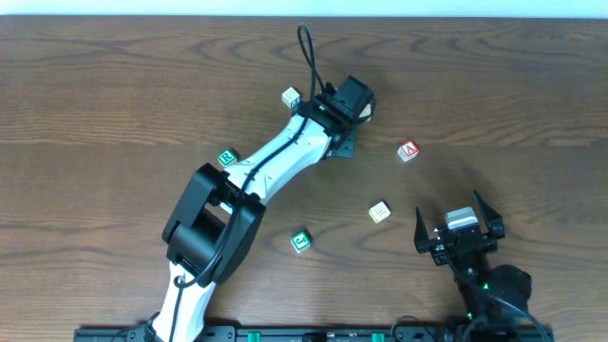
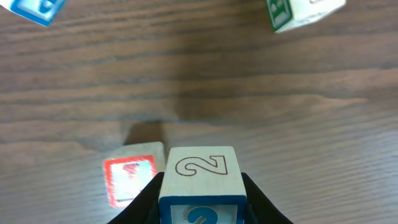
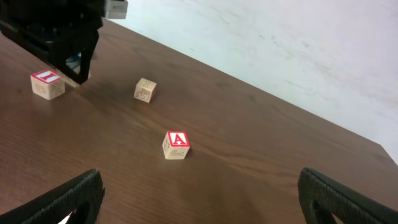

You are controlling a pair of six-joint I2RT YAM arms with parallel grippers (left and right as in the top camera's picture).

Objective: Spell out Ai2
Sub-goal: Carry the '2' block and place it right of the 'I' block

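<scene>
Squarely between the dark fingers (image 2: pixel 142 206) of the left gripper (image 2: pixel 200 200) sat the 2 block (image 2: pixel 199 167), its jaws closed on both side faces and the outlined numeral on top. Just beside it lay the red-bordered I block (image 2: pixel 129 180); whether the two touched, or whether the 2 block was resting on the wooden table (image 1: pixel 114 76), could not be told. To place it well, the gripper should probably lower straight down, keep the block square to its neighbour, and let go only once it is seated, so the I block is not nudged. The A block (image 1: pixel 408 150) lay well apart and likely has yet to join the row. The right gripper (image 1: pixel 460 226) was spread wide, holding nothing.
</scene>
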